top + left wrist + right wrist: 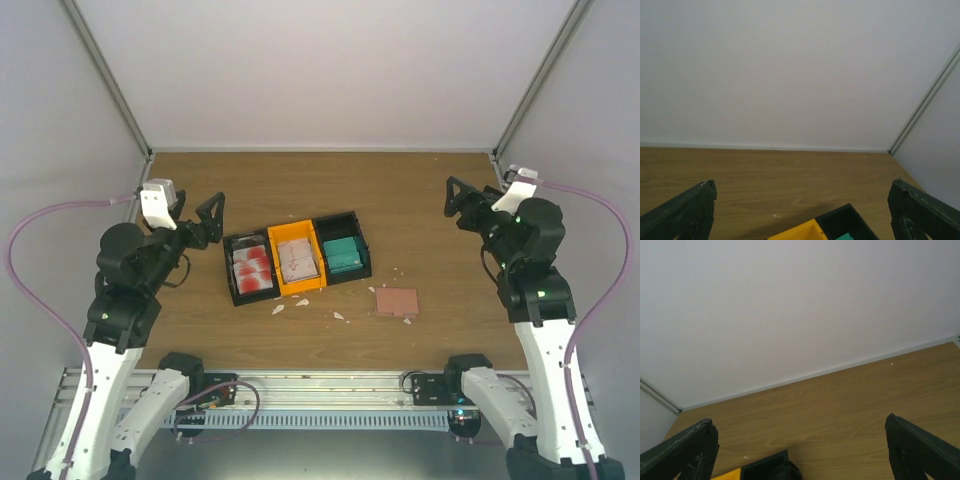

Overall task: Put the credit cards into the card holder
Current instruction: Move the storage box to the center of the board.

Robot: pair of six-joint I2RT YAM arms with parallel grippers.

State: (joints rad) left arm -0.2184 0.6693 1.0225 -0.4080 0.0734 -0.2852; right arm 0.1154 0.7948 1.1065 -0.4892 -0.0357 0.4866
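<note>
**Nothing picked up yet: both arms wait wide of the cards**

The opening step is in hand, and no card has left its bin. The left fingers hang above the worktop, to the left of the bin row. The right fingers hang well off to the right. Both pairs stand wide apart with nothing between them. Each wrist view shows only bare wood, the back wall and parts of the bins between the tips.

The credit cards sit sorted in three joined bins near the middle:
- The red-blotched white cards are in the left black bin.
- The pale pinkish cards are in the orange bin.
- The teal cards are in the right black bin.

The card holder lies flat on the worktop, just to the front right of the bins and apart from them. Only its reddish-brown outside shows, so it looks folded shut. A few white paper scraps lie between it and the bins.

The next move probably calls for two things. One arm has to come down over a bin and pinch a single thin card off its stack, which will be fiddly because the cards lie flat within the bin walls. The right arm is nearer the holder and seems best placed to open and steady it so the pockets can take a card.
</note>
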